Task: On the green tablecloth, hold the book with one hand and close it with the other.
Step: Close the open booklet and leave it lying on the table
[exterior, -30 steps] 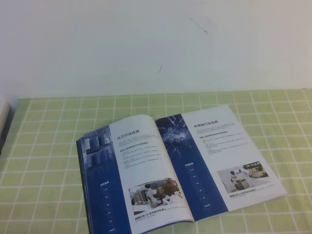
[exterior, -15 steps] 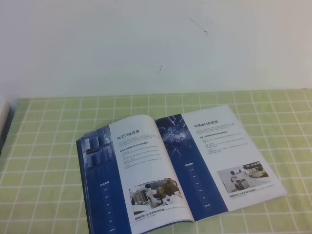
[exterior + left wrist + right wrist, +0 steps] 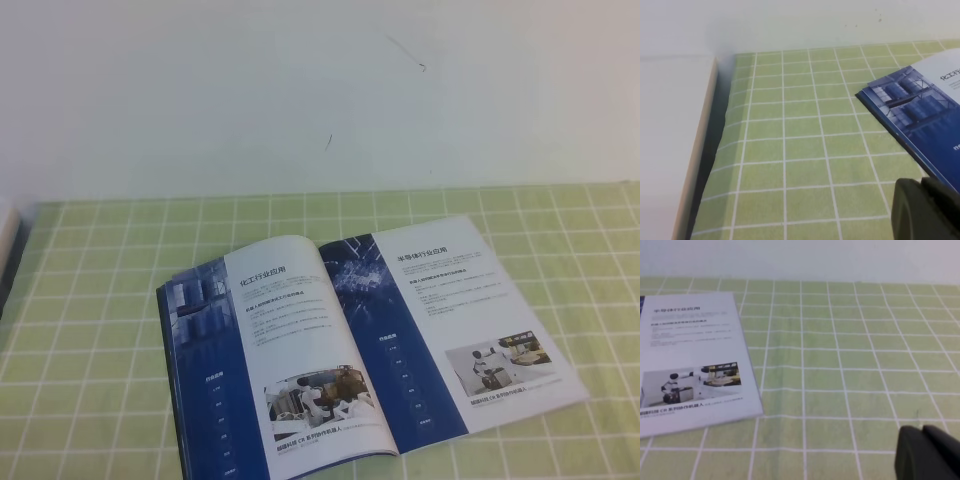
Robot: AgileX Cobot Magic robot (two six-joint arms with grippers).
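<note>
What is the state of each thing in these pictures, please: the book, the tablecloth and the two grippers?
book: open, lying on the cloth, left page bowed up, right page flat.
green tablecloth: spread out under the book, its left edge slightly wavy.
left gripper: off the book, holding nothing visible; open or shut cannot be told.
right gripper: above bare cloth, away from the book; open or shut cannot be told.

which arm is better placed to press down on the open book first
Probably left: the left tool sits right at the edge of the open glossy blue-and-white book, while the right tool has bare green checked tablecloth between.
</note>
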